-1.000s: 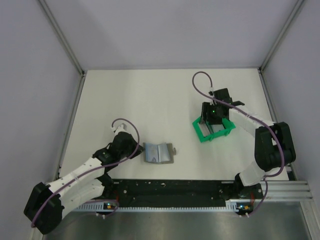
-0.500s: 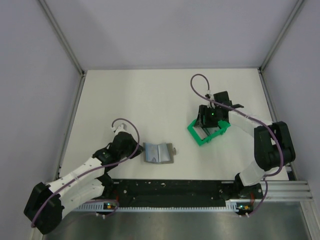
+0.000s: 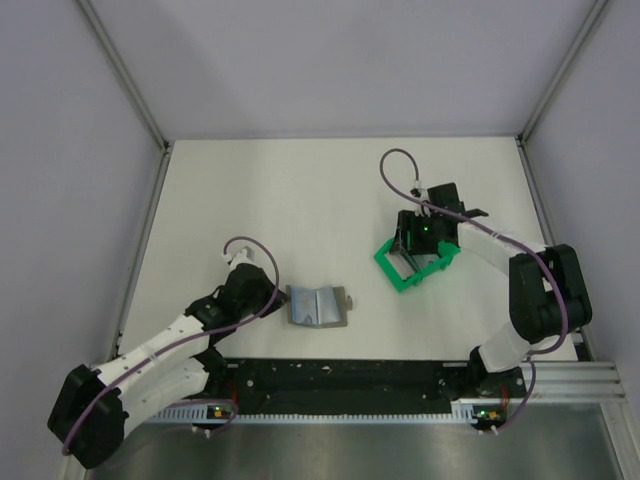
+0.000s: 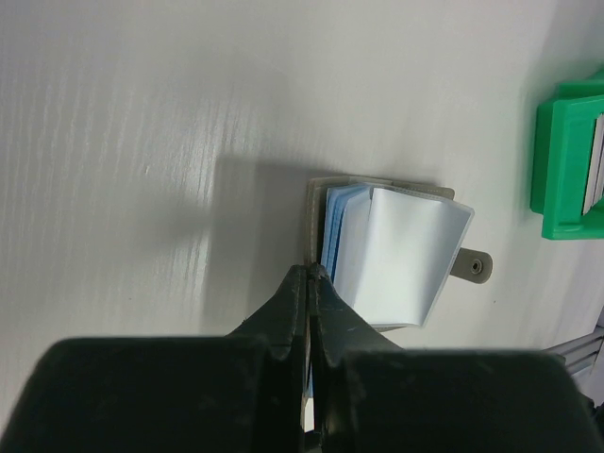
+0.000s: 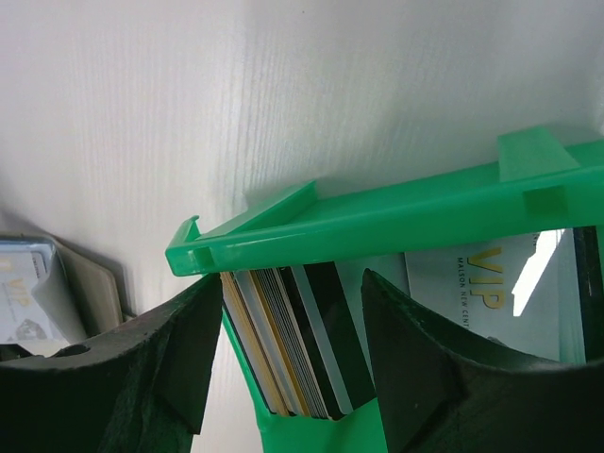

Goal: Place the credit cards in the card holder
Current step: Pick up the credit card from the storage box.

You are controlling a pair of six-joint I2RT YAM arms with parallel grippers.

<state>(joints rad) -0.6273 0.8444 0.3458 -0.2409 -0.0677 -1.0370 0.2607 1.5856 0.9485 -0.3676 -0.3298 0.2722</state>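
L jaws are seen pressed fully together, tips set at the 9 o'clock edge of the card holder [image 4: 396, 250] in top view; whether a flap is pinched can't be told. The holder is laid open on the worktop [image 3: 300, 200] near its front edge, w/ a pale leaf bowed up on it and a snap tab [image 4: 469, 265] at its 3 o'clock side. R jaws are held part-open, straddling an upright stack of credit cards [image 5: 293, 349] stood in the green frame [image 5: 396, 212]; a gap is left betw. stack and one finger. A VIP card [image 5: 481, 293] is seen lying flat in the frame. The frame is found at approx. 2 o'clock from the holder, well apart.
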